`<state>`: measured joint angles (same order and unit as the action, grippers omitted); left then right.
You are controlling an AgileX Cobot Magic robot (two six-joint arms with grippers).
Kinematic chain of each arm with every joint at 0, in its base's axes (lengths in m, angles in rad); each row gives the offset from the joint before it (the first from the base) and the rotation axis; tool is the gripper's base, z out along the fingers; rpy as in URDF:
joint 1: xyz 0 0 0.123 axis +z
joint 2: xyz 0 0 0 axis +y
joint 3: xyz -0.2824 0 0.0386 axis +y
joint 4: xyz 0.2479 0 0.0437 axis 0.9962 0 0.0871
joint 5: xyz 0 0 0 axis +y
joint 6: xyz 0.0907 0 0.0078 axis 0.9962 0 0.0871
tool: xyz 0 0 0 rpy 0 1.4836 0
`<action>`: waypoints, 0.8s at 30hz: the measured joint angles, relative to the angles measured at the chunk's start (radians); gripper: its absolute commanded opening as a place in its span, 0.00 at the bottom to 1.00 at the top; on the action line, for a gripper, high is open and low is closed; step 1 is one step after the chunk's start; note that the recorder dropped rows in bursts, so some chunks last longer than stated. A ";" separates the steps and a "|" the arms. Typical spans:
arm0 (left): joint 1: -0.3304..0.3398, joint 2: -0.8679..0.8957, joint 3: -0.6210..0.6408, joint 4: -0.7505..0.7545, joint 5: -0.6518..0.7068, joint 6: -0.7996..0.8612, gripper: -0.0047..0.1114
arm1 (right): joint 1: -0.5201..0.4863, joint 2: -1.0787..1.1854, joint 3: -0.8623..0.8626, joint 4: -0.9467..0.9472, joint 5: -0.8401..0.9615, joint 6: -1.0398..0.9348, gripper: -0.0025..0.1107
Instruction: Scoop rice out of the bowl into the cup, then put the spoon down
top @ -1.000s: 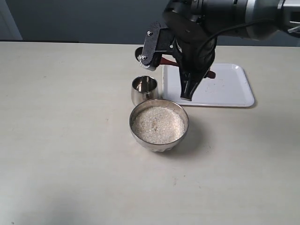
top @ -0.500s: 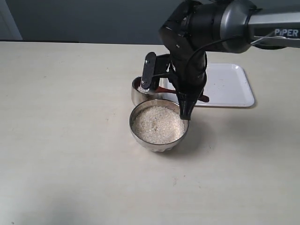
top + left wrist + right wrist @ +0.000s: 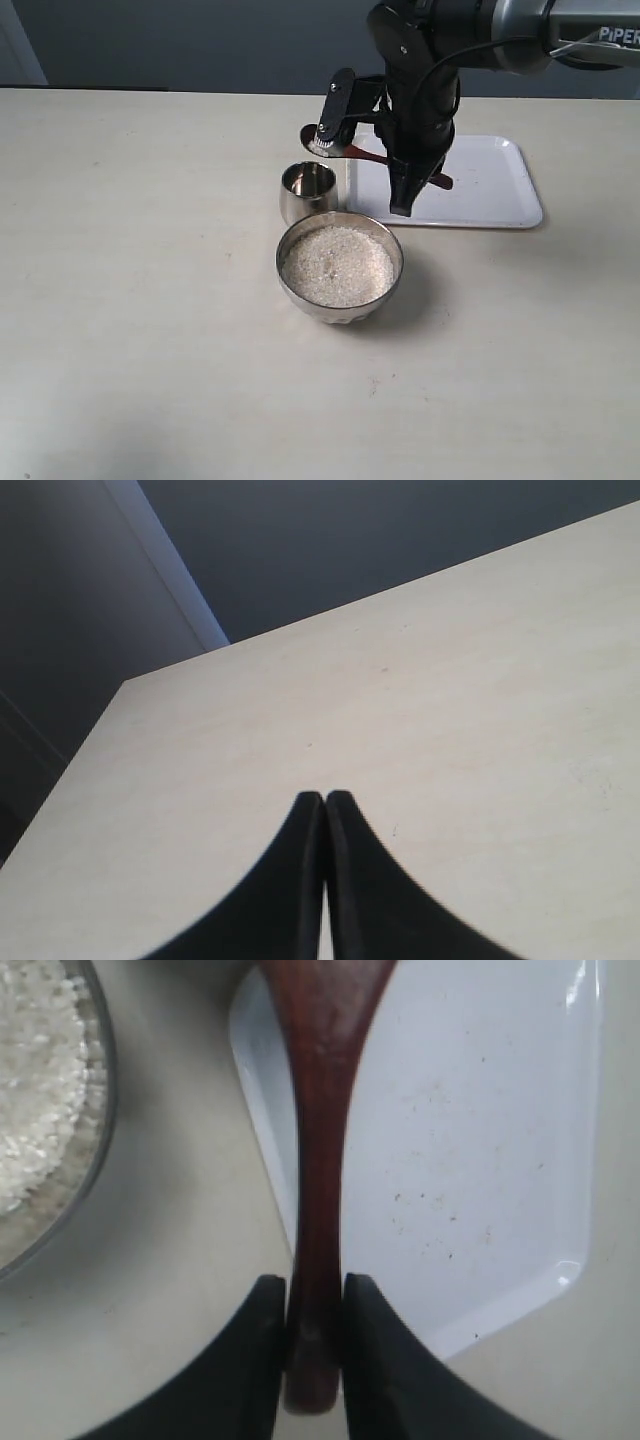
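Observation:
The steel bowl (image 3: 340, 290) stands mid-table, filled with white rice (image 3: 337, 265). Just behind it on the left is the small steel cup (image 3: 308, 192); what is inside it I cannot make out. My right gripper (image 3: 408, 185) hovers over the tray's near left corner, shut on the dark wooden spoon (image 3: 358, 153) near its handle end. The spoon lies about level, its head above the cup. In the right wrist view the gripper (image 3: 315, 1285) clamps the spoon (image 3: 318, 1110), with the bowl's rim (image 3: 98, 1110) and rice (image 3: 30, 1080) beside it. My left gripper (image 3: 324, 796) is shut and empty over bare table.
A white tray (image 3: 490, 185) lies behind and to the right of the bowl, also seen as the tray (image 3: 480, 1160) under the spoon in the right wrist view. The beige table (image 3: 150, 300) spreads wide to the left and front. A dark wall runs behind.
Half a second ago the right gripper was down low with the spoon's head at the cup; it has now risen and shifted back, and the spoon's head is above the cup. Bowl and cup have not moved.

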<state>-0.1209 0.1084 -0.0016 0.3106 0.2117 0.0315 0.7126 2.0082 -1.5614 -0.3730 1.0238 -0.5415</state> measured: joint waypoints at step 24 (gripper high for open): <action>0.000 0.000 0.000 0.000 0.000 0.000 0.04 | -0.004 0.096 -0.082 -0.062 -0.066 0.059 0.01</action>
<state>-0.1209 0.1084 -0.0016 0.3106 0.2117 0.0315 0.7087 2.1046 -1.6430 -0.4353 0.9578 -0.4822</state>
